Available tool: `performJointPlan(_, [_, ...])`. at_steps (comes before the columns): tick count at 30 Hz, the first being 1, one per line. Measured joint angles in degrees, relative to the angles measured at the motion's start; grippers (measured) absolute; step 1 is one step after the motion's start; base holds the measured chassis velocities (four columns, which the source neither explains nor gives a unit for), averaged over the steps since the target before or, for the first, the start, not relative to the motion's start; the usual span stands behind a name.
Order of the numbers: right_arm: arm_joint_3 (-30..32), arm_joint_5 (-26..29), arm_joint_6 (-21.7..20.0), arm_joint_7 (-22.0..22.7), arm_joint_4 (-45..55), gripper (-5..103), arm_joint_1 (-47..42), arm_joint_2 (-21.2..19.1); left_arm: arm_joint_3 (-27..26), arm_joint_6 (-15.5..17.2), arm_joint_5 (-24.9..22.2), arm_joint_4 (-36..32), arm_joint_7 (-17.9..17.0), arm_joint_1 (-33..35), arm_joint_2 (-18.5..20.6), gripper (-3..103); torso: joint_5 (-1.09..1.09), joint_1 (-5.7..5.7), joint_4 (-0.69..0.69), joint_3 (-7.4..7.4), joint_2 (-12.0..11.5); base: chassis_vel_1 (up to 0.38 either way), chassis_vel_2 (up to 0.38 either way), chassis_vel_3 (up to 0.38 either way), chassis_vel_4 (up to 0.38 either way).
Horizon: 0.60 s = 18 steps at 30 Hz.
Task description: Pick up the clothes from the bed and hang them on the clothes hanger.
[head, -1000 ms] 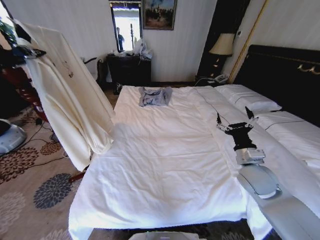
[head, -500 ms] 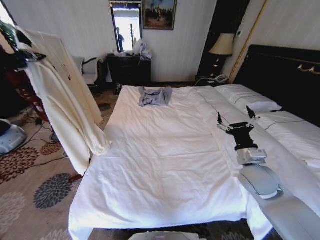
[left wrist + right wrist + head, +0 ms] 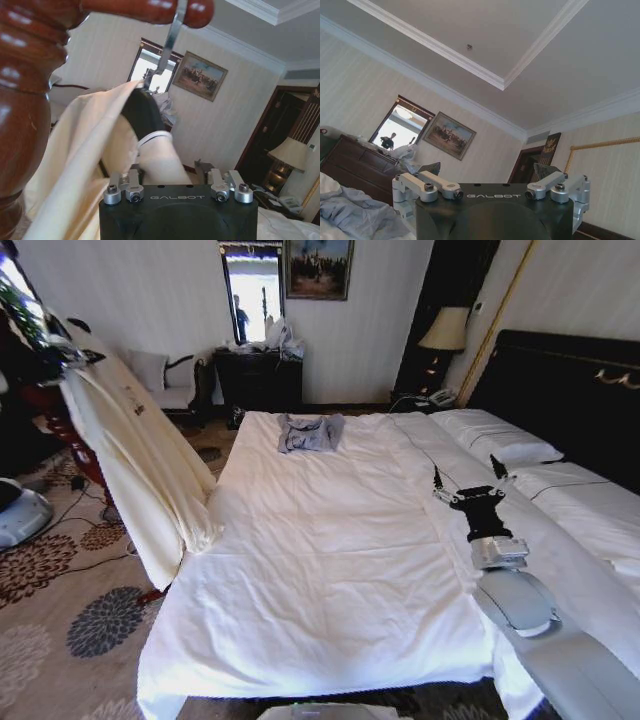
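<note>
**Cream garment hanging at the post, right arm idle over the bed**

Patterned carpet point(image 3: 60, 600) runs along the left of the room from my head camera. Above it the clothes point(image 3: 135, 470), a pale cream long-sleeved garment, hang off the floor beside the dark-red wooden post point(image 3: 60, 430), draped down over the bed's left edge. On my left wrist feed the left end effector point(image 3: 150, 135) is right under the post's turned top, and cream fabric is bunched at its black fingers; they are not closed on it. A thin metal hook point(image 3: 171, 35) hangs over the post's arm just above that fabric.

Moving right, the bed point(image 3: 330, 570) spreads wide and white, with a small grey-blue garment point(image 3: 309, 432) lying near its far end. Further right, the right end effector point(image 3: 468, 480) hovers above the sheet near the pillows point(image 3: 500, 440), its fingers spread wide and gripping nothing.
</note>
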Motion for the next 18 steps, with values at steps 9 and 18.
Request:
performJointPlan(9, [-0.18, -0.48, -0.04, 0.00, -0.23, 100, -0.29, 0.14, -7.33, 0.39, 0.91, -3.66, -1.28, 5.76, 2.71, 93, -0.01, 0.00, 0.02, 0.00, 0.00, 0.000, 0.000, 0.000, 0.000])
performJointPlan(18, [-0.30, -0.46, -0.21, 0.05, -0.28, 100, -0.17, 0.06, -8.48, -0.14, 0.59, -8.46, -1.48, 6.17, 7.35, 100, -0.01, 0.00, 0.00, 0.00, 0.00, 0.000, 0.000, 0.000, 0.000])
